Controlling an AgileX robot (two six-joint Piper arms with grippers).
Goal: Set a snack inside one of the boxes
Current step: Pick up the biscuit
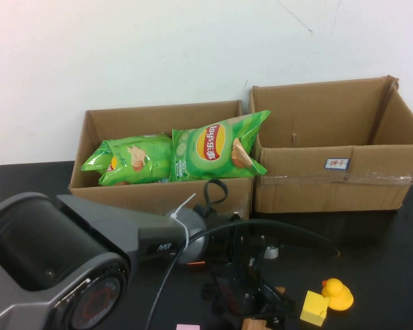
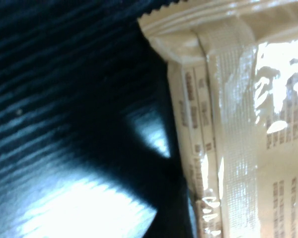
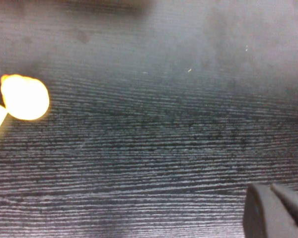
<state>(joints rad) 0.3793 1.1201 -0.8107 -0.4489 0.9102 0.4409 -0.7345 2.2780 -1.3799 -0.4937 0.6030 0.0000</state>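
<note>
Left gripper (image 1: 258, 302): yours is low over the black table (image 1: 378, 240) near the front edge, jaws wide, nothing held.
Right gripper (image 3: 275, 213): high above the table, jaws closed, empty.
Snack (image 2: 238, 124): a pale wrapped packet lies on the table right below your left wrist.
Boxes: left box (image 1: 158, 196) has two green chip bags (image 1: 217, 146); right box (image 1: 337, 185) beside it.
Nearby: yellow duck (image 1: 337, 294), yellow block (image 1: 314, 307).
</note>
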